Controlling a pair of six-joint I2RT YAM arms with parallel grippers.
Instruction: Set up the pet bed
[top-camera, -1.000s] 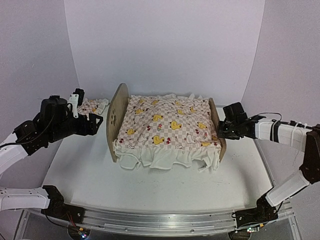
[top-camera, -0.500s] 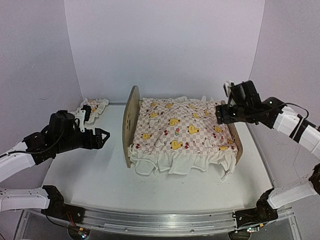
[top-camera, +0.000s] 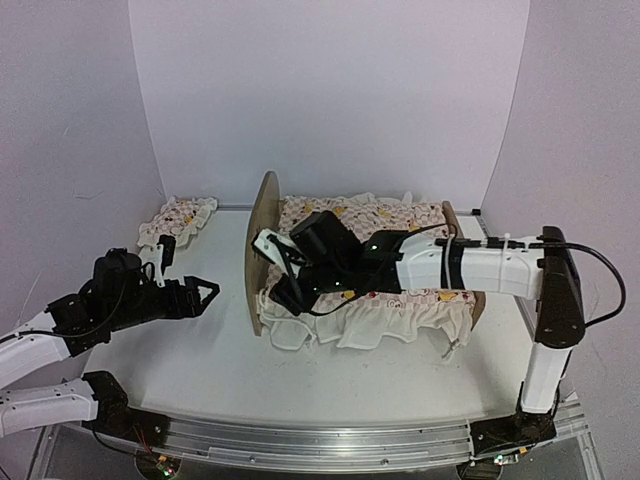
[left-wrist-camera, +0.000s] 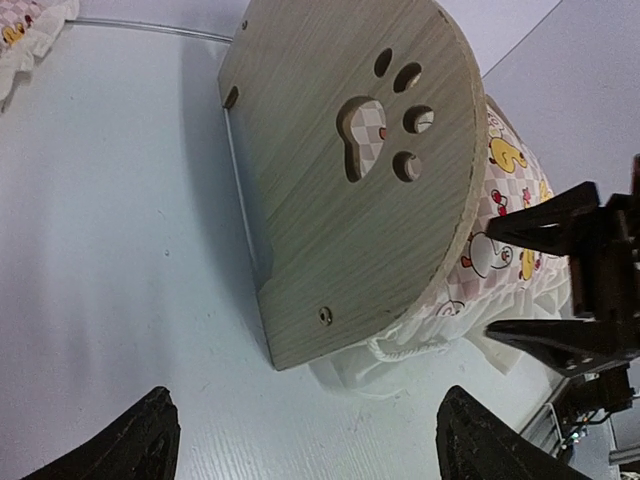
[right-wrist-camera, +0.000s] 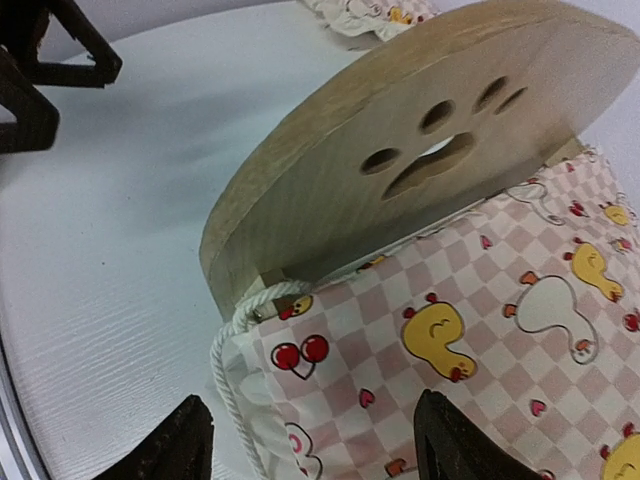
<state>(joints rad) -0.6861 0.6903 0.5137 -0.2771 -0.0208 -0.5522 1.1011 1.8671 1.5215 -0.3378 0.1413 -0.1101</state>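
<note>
The left jaws and right jaws were spread, empty; if snagged, the cover (right-wrist-camera: 480, 330) could be dragged off the bed (top-camera: 262, 250).

Left arm (top-camera: 38, 338): white shells along the long links, bulky black housings at the joints, a black base block at the near left. Right arm (top-camera: 500, 268): same white-and-black scheme, with a black band around the white forearm, a tall black link at the far right and a small green light (top-camera: 372, 240) near the wrist. Thin black cable (top-camera: 618, 275) looping off that tall link. Left gripper (top-camera: 205, 297) and right gripper (top-camera: 278, 278) both black. Fingers (left-wrist-camera: 135, 445) dark and matte, tapering to blunt tips; side-on, an open triangular framework.
</note>
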